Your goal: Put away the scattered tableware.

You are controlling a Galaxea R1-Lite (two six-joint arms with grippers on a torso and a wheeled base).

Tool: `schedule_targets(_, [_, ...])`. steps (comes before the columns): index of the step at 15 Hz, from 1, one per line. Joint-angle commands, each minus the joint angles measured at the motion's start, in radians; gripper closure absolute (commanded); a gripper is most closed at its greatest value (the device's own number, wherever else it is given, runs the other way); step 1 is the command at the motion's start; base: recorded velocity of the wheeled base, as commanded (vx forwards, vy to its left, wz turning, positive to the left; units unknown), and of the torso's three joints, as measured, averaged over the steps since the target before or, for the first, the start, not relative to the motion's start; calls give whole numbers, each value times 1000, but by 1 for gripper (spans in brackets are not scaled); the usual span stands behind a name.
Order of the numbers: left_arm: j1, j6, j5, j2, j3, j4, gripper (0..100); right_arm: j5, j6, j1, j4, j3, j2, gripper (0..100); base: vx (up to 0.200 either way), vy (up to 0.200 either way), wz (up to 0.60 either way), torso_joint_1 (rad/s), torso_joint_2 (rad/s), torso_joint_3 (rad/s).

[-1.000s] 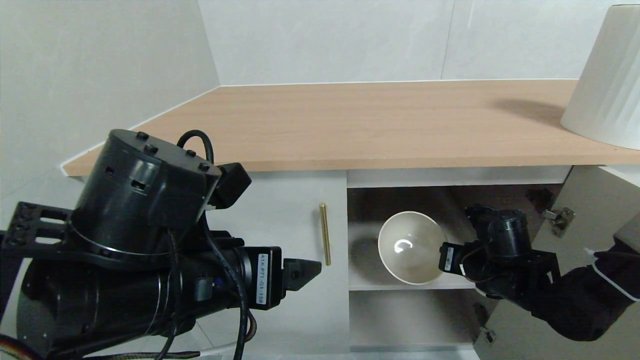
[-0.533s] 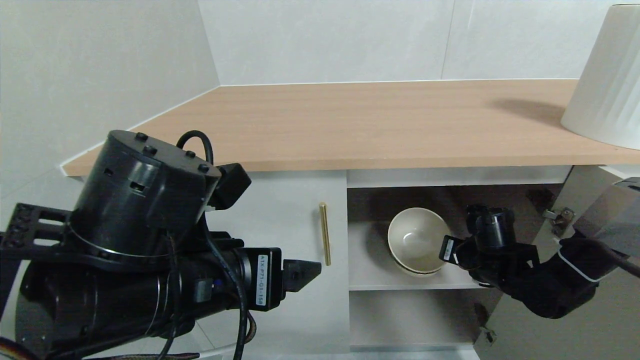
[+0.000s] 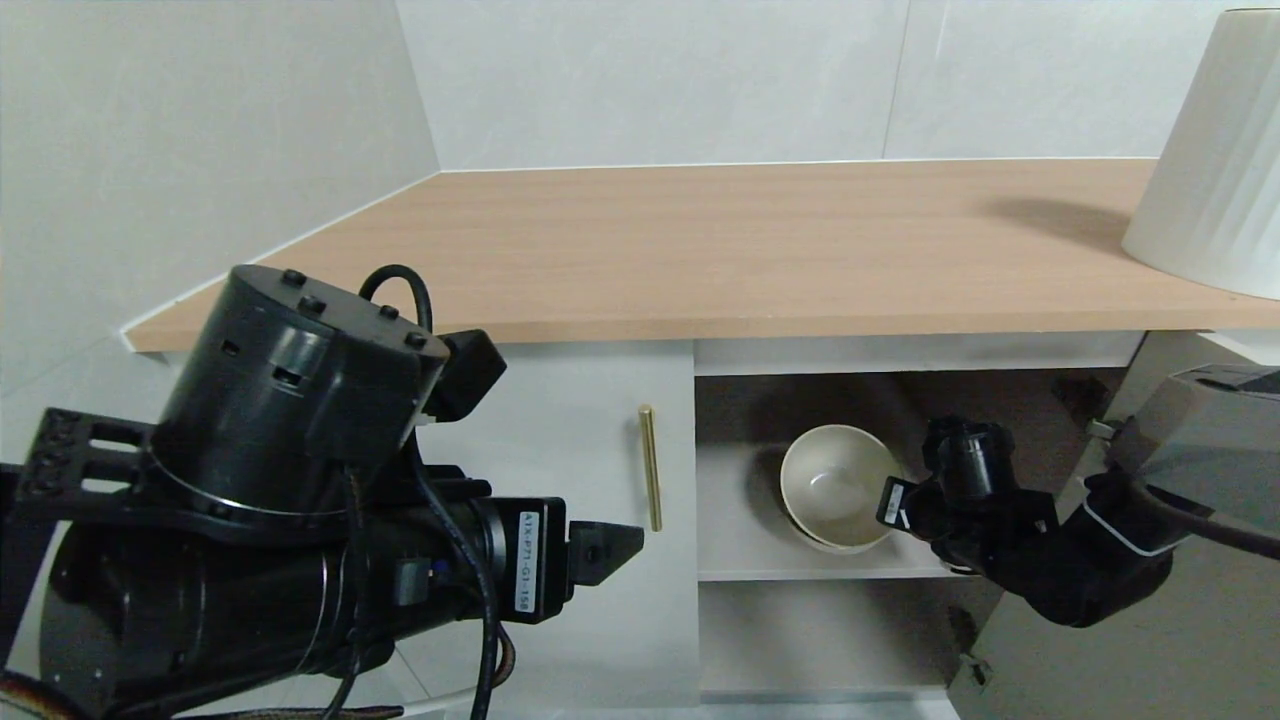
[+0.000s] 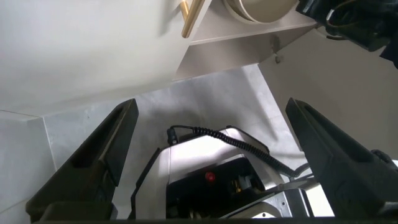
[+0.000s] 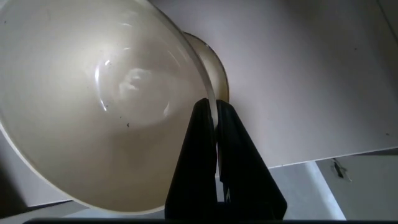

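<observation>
A cream bowl point(image 3: 833, 483) sits upright in the open cabinet, on its upper shelf point(image 3: 735, 545). My right gripper point(image 3: 888, 506) is at the bowl's right side, and its fingers point(image 5: 214, 149) are shut on the bowl's rim point(image 5: 93, 93). The rim of what looks like a second bowl point(image 5: 212, 62) shows just under it. My left arm hangs low in front of the closed left door, with its gripper point(image 4: 211, 109) open and holding nothing. The bowl's rim point(image 4: 261, 9) also shows in the left wrist view.
A brass handle point(image 3: 650, 467) runs down the closed left door. The right door point(image 3: 1160, 620) stands open beside my right arm. A white lampshade point(image 3: 1210, 160) stands on the wooden countertop point(image 3: 750, 240). A lower shelf point(image 3: 830, 625) lies below.
My right gripper has carried the bowl deeper into the cabinet and down onto the shelf. The bowl has turned from tilted towards me to nearly level. The left arm has barely moved.
</observation>
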Motion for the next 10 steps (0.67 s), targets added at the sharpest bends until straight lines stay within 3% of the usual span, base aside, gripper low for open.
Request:
schedule_targets(1, [0, -1, 1, 3, 0, 0, 0, -1, 0, 0, 0, -7, 10, 100, 0, 0, 0, 0, 0, 0])
schedule_targets(10, [0, -1, 1, 3, 0, 0, 0, -7, 0, 0, 1, -14, 31, 100, 0, 0, 0, 0, 0, 0])
